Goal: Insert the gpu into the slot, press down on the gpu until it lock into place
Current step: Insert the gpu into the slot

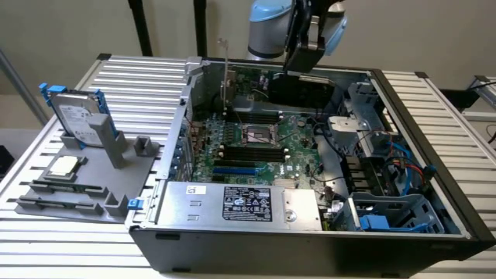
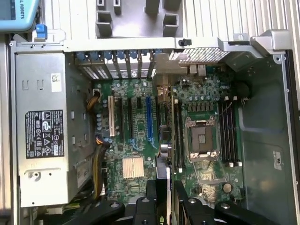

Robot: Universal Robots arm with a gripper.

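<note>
From the exterior view, the hand (image 1: pixel 308 72) is clamped on the upright gpu (image 1: pixel 298 93) at the computer case's (image 1: pixel 310 247) far end, well apart from the blue slot (image 1: pixel 234 172); in the wrist view the edge-on gpu (image 2: pixel 162 176) lies beside the slot (image 2: pixel 149 117) rather than over it, so pressing down here would probably strike the black memory strips (image 2: pixel 178 136).
</note>
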